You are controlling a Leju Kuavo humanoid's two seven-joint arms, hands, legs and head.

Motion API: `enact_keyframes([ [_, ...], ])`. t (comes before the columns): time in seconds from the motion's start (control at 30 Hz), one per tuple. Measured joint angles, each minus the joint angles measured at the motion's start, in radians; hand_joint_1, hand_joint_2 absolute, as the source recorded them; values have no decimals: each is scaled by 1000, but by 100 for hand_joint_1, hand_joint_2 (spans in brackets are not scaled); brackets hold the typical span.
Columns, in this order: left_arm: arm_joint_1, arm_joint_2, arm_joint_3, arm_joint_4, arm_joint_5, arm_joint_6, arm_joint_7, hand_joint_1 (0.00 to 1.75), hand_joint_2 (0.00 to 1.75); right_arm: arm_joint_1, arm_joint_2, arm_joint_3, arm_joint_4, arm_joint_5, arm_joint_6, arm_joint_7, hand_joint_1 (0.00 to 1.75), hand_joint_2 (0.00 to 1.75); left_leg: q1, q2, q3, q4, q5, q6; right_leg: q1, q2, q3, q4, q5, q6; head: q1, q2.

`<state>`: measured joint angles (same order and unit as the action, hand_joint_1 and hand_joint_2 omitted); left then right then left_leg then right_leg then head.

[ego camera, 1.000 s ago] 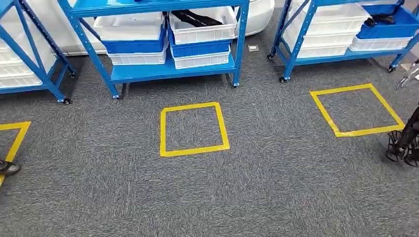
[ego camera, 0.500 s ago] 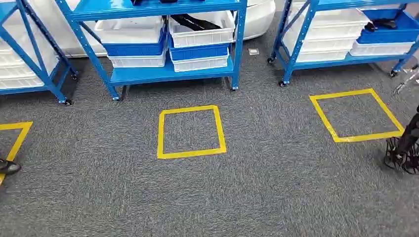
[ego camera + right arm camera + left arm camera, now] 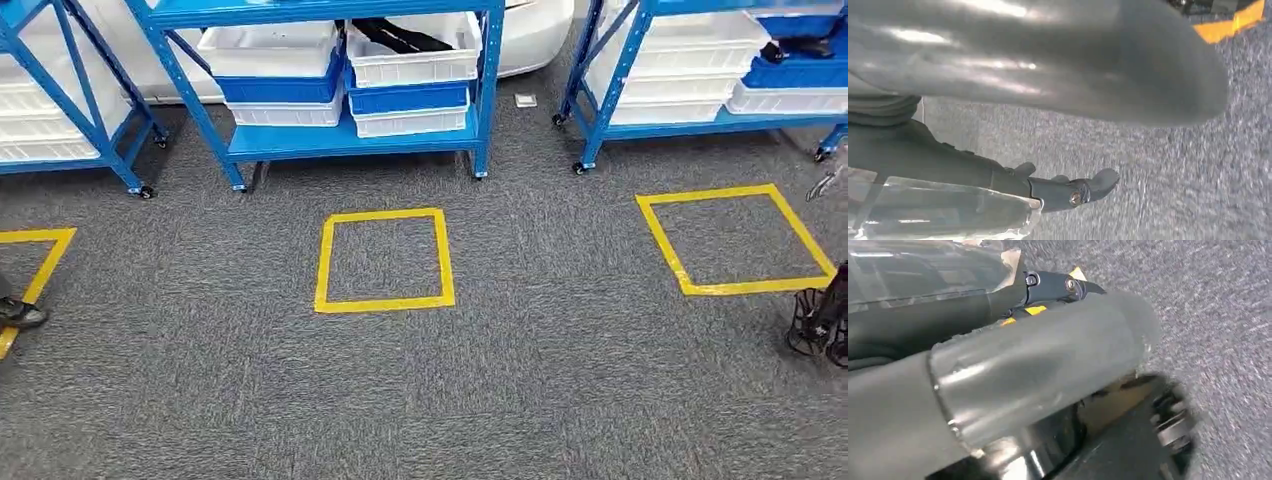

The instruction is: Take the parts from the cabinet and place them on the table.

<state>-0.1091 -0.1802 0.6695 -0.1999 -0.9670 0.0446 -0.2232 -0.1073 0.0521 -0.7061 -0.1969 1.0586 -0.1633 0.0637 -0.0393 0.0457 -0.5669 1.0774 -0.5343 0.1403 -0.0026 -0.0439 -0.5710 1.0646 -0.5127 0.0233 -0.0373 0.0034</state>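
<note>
Both hands hang low over the grey carpet: the left hand and the right hand each show a thick grey thumb close to the lens with a darker finger stretched beyond it, nothing visibly held, though whether the fingers are spread or curled cannot be told. Ahead of the hands lies a yellow tape square on the floor. Farther on stands the blue cabinet, its shelf stacked with white and blue bins; dark parts lie in the top white bin.
</note>
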Motion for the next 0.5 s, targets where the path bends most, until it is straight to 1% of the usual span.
enact_keyframes([
  [0.03,-2,-6,0,1,-1,0,-1,0,0,-1,-7,0,-1,0,-1,0,0,0,2,11,3,-17,3,2,12,-5,5,-9,1,-2,17,0],
  [0.07,-4,-1,0,0,-1,1,-1,0,0,-3,0,1,0,1,3,0,0,0,-8,2,5,-23,8,1,5,-14,5,-13,5,1,12,0],
  [0.1,-5,-6,0,1,-1,1,-1,0,0,-4,-9,2,-2,1,3,0,0,0,-9,-3,7,-30,10,1,-1,-19,9,-16,5,2,10,0],
  [0.13,-5,-4,0,1,-1,2,-1,0,0,-4,1,3,-1,2,3,0,0,0,-10,-15,13,-51,21,4,3,-31,17,-30,10,7,7,0],
  [0.17,-3,-4,0,1,-1,2,-1,0,0,-3,-5,4,-4,2,1,0,0,0,4,-21,32,-82,41,-1,8,-23,11,-19,8,6,8,0],
  [0.2,-1,-5,0,1,-1,2,-1,0,0,-3,-1,5,-3,4,1,0,0,0,6,-24,38,-98,51,-16,4,7,0,9,-8,7,11,0],
  [0.23,-2,-5,0,1,-1,2,-1,0,0,-1,-2,5,-3,5,0,0,0,0,7,-32,37,-100,59,-20,2,26,-24,62,-37,4,10,0],
  [0.27,-3,-7,0,1,-1,3,-1,0,0,1,-6,5,-3,6,1,0,0,0,9,-39,35,-100,61,-27,-1,34,-56,131,-69,4,11,0],
  [0.3,-3,-9,0,1,-1,2,-1,0,0,3,-9,5,-3,7,1,1,0,0,9,-49,34,-99,61,-29,-5,36,-90,202,-97,6,10,0],
  [0.33,-2,-10,0,1,-1,2,-1,0,0,5,-11,5,-3,7,1,1,0,0,9,-59,34,-98,61,-30,-8,37,-119,257,-110,14,11,0],
  [0.37,0,-10,0,2,-1,2,-1,0,0,7,-12,5,-3,8,1,3,0,0,10,-69,35,-98,60,-36,-11,37,-121,253,-100,26,11,0],
  [0.4,2,-11,0,2,-1,2,-1,0,0,7,-14,5,-3,9,1,4,0,0,11,-77,37,-97,59,-40,-13,37,-101,208,-74,39,10,0],
  [0.43,3,-12,0,2,-1,2,-1,0,0,7,-15,5,-3,11,1,4,0,0,13,-86,39,-95,56,-46,-16,38,-62,125,-35,53,11,0],
  [0.47,3,-12,0,2,-1,2,-1,0,0,7,-17,6,-3,15,1,4,0,0,15,-95,42,-90,52,-53,-20,46,-13,24,7,66,11,0],
  [0.5,3,-12,0,2,-1,3,-2,0,0,8,-18,6,-3,16,4,4,0,0,16,-102,39,-82,46,-63,-26,72,11,-33,19,60,11,0],
])
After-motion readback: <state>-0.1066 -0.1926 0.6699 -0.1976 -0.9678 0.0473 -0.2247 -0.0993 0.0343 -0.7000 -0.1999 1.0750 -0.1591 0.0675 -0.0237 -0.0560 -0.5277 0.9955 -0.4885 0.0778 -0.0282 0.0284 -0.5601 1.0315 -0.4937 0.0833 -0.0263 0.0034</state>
